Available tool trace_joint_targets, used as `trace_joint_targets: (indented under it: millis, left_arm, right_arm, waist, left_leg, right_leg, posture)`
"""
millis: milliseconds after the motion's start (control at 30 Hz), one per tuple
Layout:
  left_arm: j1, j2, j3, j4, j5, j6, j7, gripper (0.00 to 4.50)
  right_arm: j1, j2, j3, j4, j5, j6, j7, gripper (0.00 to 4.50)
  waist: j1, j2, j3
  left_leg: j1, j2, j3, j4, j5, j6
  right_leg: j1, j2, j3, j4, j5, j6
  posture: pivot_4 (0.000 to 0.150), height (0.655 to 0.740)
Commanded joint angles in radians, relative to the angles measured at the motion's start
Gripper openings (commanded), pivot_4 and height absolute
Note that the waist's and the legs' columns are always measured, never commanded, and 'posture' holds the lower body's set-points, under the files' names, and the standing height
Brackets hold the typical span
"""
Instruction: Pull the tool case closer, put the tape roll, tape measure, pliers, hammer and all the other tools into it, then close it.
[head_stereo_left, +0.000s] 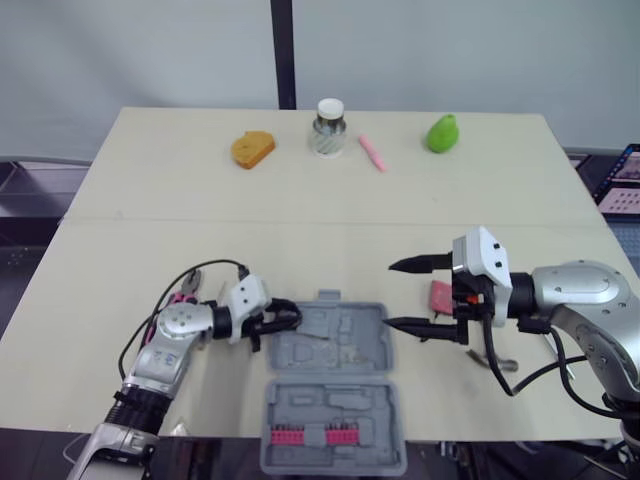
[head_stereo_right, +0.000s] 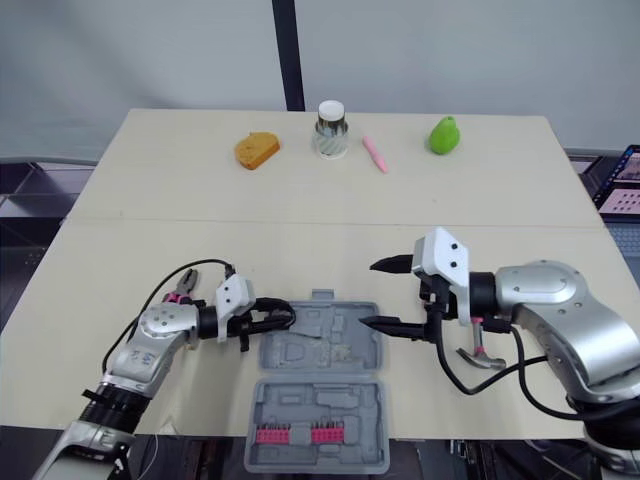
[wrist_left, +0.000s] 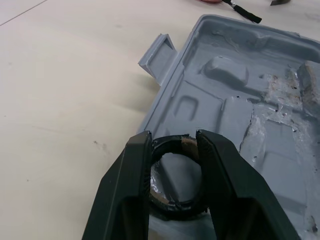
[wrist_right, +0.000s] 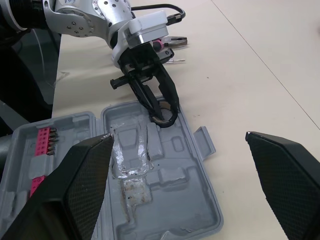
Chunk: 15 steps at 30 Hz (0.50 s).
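The case (head_stereo_left: 335, 390) is grey, with a pink strip of bits (head_stereo_left: 312, 435). The tape roll (wrist_left: 175, 175) is black and the pliers (head_stereo_left: 185, 293) have pink handles. On the beige table (head_stereo_left: 200, 200) are orange bread (head_stereo_left: 252, 149), a white-lidded jar (head_stereo_left: 328, 127), a pink pen (head_stereo_left: 372, 152) and a green fruit (head_stereo_left: 442, 133).

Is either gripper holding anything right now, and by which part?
The left gripper pinches the tape roll across its outer rim, at the edge of the tool case. The right gripper is open, holding nothing.
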Motion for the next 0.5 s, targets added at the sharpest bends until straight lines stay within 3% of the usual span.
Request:
trace_joint_targets:
  millis: [33, 500]
  left_arm:
    - [0.016, 0.011, 0.000, -0.038, -0.008, -0.007, -0.015, 1.55]
    - [0.002, 0.024, -0.016, 0.028, 0.074, -0.039, 0.024, 1.55]
  right_arm:
    - [-0.002, 0.001, -0.012, -0.020, 0.010, -0.014, 0.002, 4.50]
    - [-0.005, 0.000, -0.007, -0.012, 0.000, -0.019, 0.002, 4.50]
  waist:
    - [0.000, 0.000, 0.000]
    - [0.000, 0.000, 0.000]
  left_leg:
    - [0.000, 0.000, 0.000, 0.000, 0.000, 0.000]
    - [0.000, 0.000, 0.000, 0.000, 0.000, 0.000]
  right_leg:
    - [0.000, 0.000, 0.000, 0.000, 0.000, 0.000]
    - [0.000, 0.000, 0.000, 0.000, 0.000, 0.000]
  posture:
    - [0.150, 0.7400]
    - [0.150, 0.7400]
